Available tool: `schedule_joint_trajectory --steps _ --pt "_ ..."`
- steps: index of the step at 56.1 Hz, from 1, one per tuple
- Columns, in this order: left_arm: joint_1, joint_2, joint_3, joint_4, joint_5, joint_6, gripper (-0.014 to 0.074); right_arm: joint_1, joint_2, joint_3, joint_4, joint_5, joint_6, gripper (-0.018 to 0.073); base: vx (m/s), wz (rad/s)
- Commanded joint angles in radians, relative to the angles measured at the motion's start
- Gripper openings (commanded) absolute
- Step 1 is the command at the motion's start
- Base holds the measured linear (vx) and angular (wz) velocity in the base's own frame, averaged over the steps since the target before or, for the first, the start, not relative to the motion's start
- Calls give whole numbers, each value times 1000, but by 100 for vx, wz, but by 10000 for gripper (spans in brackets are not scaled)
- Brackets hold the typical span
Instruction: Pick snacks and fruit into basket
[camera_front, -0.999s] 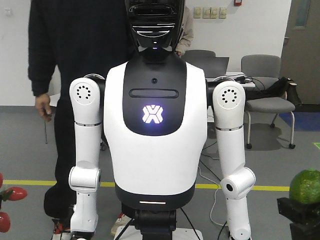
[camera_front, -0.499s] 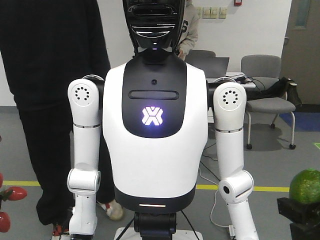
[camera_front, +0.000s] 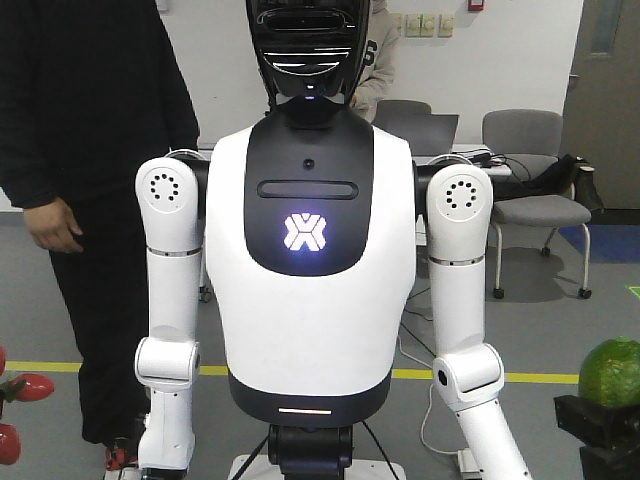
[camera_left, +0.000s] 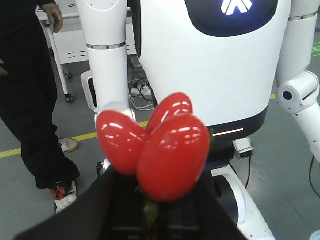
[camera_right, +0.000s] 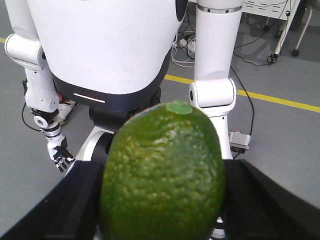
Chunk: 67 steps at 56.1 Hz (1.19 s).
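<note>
Exterior front-facing view, filled mostly by a white humanoid (camera_front: 310, 260) standing square ahead, flanked by a person in black (camera_front: 90, 200) on one side and grey chairs (camera_front: 530, 170) behind on the other. Crossed low by a yellow floor line (camera_front: 540, 377).

Then the task's things, both lifted up off any surface. Bumpy green fruit (camera_right: 162, 175), seen at the lower right edge of the front view, clamped between the dark jaws of the right tool (camera_right: 165, 215), closed about its sides. Cluster of glossy red fruit (camera_left: 160, 145), at the lower left edge of the front view, sitting above the left tool (camera_left: 150, 215); apparently pinched by the stem, jaws nearly closed, though hard to confirm with the lobes blocking the fingertips.

No basket and no snacks in any view, so cannot tell how far the carry must go.

Judged as a carry-to-basket step. Hold both grips firm and level, move slowly, release only once low inside the rim. Watch the round green fruit for slipping, the red cluster for swinging.

Open floor ahead between both tools; little margin toward the humanoid and the person.
</note>
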Motion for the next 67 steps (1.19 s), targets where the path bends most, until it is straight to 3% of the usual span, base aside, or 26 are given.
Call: schedule_joint_trajectory --steps 1,32,52,67 --pt "0 -8 -27 -12 -75 -2 0 -6 -8 -29 -25 -84 -1 -8 0 0" --pt "0 -8 -27 -12 -81 -2 0 -6 -8 -29 -25 -87 -1 -8 0 0" --pt "0 -8 -25 -13 -60 -10 0 -6 -8 -26 36 -96 -1 -8 0 0" --pt "0 -81 115 -12 -75 -3 0 -6 -102 165 25 -263 -1 -8 0 0"
